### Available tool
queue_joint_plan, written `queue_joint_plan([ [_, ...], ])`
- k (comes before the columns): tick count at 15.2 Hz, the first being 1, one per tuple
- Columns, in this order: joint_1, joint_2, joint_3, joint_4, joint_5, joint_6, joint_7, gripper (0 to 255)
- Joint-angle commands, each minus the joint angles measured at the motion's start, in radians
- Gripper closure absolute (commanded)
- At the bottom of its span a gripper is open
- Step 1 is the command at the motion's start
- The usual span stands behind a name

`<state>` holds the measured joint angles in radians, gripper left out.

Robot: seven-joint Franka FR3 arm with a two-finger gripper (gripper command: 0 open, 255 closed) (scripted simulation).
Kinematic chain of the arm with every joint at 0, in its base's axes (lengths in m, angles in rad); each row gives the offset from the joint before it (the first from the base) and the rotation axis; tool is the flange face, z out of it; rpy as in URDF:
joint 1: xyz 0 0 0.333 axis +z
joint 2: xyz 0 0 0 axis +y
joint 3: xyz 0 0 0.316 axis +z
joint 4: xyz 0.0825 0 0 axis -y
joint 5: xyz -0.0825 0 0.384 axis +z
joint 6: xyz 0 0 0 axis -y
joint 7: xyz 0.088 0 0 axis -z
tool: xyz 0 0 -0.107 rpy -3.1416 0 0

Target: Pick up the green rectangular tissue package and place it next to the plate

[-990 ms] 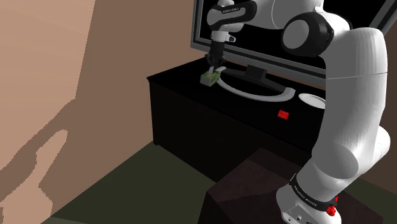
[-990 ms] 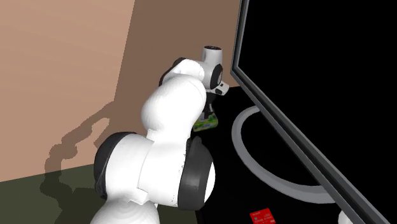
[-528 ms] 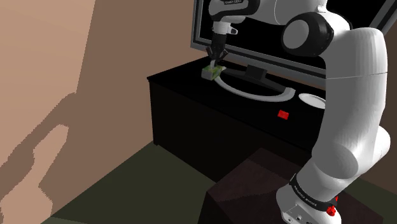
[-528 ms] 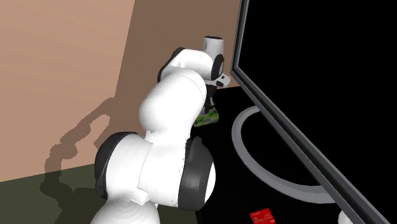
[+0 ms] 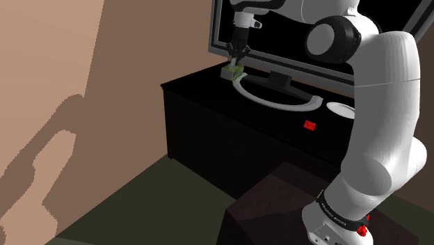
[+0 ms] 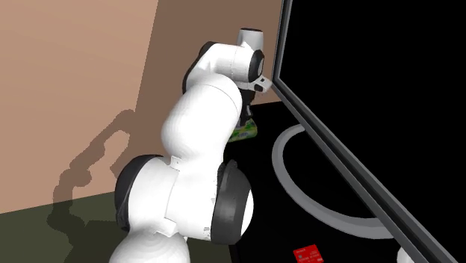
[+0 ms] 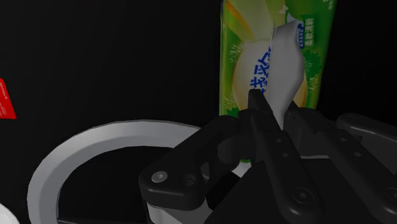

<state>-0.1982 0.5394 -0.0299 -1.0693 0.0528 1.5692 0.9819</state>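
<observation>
Gripper: my gripper (image 5: 236,61) was clamped down on the green tissue package (image 5: 233,72), one black finger on each side. The wrist view had the pack pinched right between them, so I'd call that a solid hold.

Where the pack was: hanging from my fingers over the far corner of the black cabinet (image 5: 202,89), at the end toward the shoulder view's left and right in front of the TV (image 5: 278,49). It looked just clear of the top, but honestly I couldn't swear to the gap.

Where the plate was: the white plate (image 5: 339,108) sat toward the opposite end of the cabinet top, partly tucked behind my own arm (image 5: 382,104).

Stuff in between: the TV's curved grey foot (image 5: 282,103) took up the middle of the top, and a little red thing (image 5: 309,125) lay nearer the front edge, near the plate.

Step in hand: I'd say the grab was done and I was in the lift, with the carry not started yet.

Next move: my guess was go higher first, then swing along the cabinet toward the plate's end, clearing the grey foot and keeping off the screen. Then come down on bare top just beside the plate, not on it, and not on the red thing either.
</observation>
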Motion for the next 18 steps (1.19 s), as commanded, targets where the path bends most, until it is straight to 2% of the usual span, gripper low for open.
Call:
queue_joint_plan([
  [1,-0.011,-0.044,-0.004,-0.058,0.0,0.014,-0.016,255],
  [4,-0.041,-0.159,-0.018,-0.234,0.0,0.074,-0.064,255],
  [8,-0.081,-0.282,-0.041,-0.412,-0.002,0.126,-0.13,255],
  [18,-0.18,-0.507,-0.121,-0.707,-0.023,0.191,-0.311,255],
])
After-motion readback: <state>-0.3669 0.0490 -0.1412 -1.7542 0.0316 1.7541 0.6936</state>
